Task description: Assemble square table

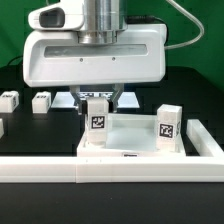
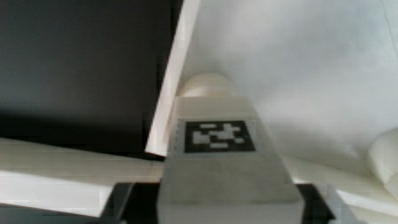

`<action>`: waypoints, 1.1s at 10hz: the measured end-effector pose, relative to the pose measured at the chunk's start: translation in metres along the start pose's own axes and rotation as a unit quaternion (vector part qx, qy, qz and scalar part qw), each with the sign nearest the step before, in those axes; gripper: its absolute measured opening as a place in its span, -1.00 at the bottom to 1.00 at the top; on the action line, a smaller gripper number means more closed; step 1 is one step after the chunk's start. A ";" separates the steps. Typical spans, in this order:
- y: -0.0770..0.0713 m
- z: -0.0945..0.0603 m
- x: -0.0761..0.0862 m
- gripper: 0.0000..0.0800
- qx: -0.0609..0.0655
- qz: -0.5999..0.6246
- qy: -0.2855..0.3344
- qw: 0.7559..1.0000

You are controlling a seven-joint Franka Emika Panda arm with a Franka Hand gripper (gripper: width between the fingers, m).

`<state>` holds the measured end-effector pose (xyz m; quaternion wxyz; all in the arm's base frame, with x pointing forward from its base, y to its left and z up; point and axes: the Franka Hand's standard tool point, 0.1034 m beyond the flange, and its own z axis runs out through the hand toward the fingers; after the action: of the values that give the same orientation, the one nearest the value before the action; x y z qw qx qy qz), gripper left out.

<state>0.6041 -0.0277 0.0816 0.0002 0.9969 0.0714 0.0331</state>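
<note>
Leg block, pinched by the gripper, has its foot hidden behind the slab rim.

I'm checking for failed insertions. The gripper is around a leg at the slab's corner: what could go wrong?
If the leg in the gripper sits off the corner pocket of the slab, turning or pressing it may jam or tip it. The slab may also shift, disturbing the second leg standing on it.

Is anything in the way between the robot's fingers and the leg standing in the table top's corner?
No, nothing visible. The fingers sit on either side of the leg, which stands upright in a corner of the table top.
</note>
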 end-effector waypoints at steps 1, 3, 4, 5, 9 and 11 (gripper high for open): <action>0.000 0.000 0.000 -0.28 0.000 0.010 0.000 1.000; -0.001 0.000 0.001 -0.28 0.000 0.042 0.002 0.999; -0.006 0.001 0.004 -0.28 -0.001 0.089 0.010 0.996; -0.010 0.001 0.005 -0.28 -0.001 0.123 0.015 0.992; -0.028 0.002 0.012 -0.27 0.006 0.292 0.031 0.956; -0.037 0.003 0.014 -0.27 0.012 0.369 0.031 0.929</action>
<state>0.6123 0.0113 0.0793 -0.0258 0.9513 -0.3009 0.0612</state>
